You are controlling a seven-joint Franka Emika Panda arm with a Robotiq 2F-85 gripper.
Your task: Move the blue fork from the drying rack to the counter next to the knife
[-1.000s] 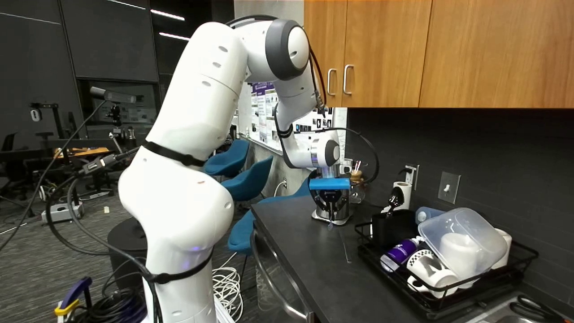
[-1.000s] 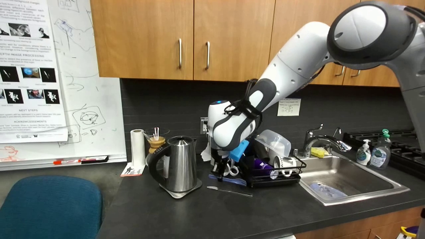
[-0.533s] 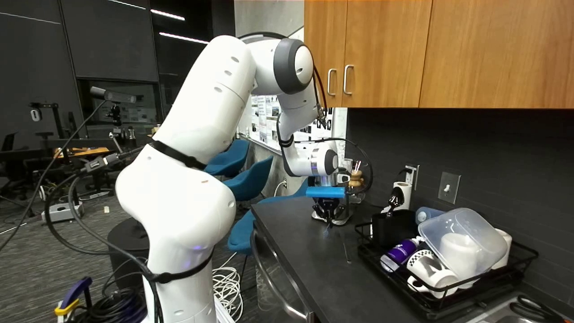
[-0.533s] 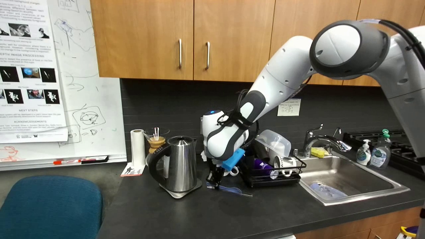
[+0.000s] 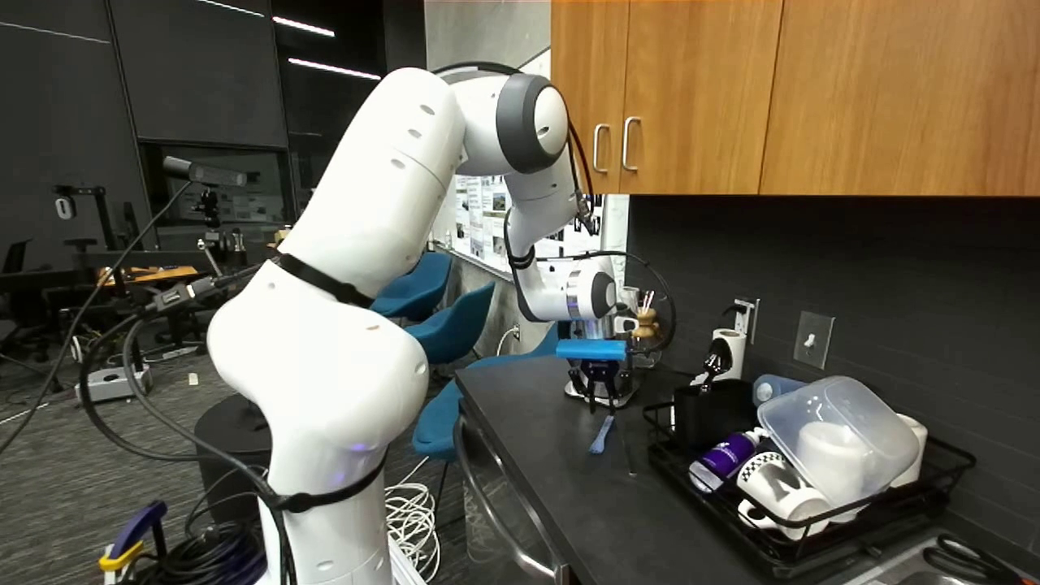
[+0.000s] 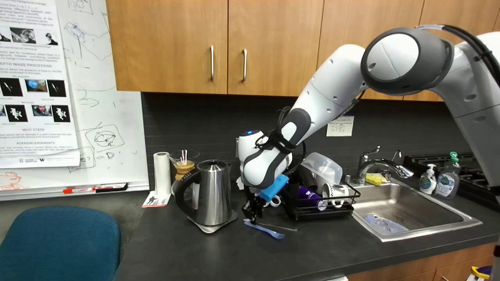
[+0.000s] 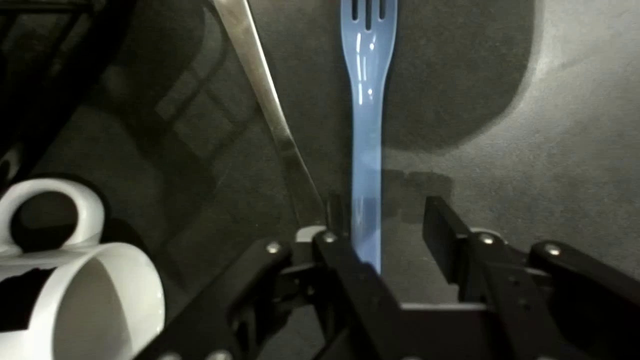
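Observation:
The blue fork [image 7: 367, 125] lies on the dark counter [image 7: 575, 175] in the wrist view, tines away from my gripper. It also shows in both exterior views [image 5: 601, 435] [image 6: 269, 232]. The metal knife [image 7: 265, 90] lies just beside it at a slant; it also shows in the exterior views [image 5: 628, 451] [image 6: 282, 226]. My gripper [image 7: 385, 210] is open. Its fingers stand either side of the fork's handle end, which is near the left finger and partly hidden behind it. The black drying rack [image 6: 318, 214] stands beside the knife and holds dishes.
A steel kettle [image 6: 214, 195] stands close to my gripper on the side away from the rack. A white mug [image 7: 115, 295] is near the left finger in the wrist view. A purple bottle [image 5: 723, 459] and clear plastic tub [image 5: 845, 431] sit in the rack. A sink [image 6: 394, 203] lies beyond.
My gripper has moved down with the fork, then opened. The fork was held between the fingers earlier and now lies on the counter beside the knife.

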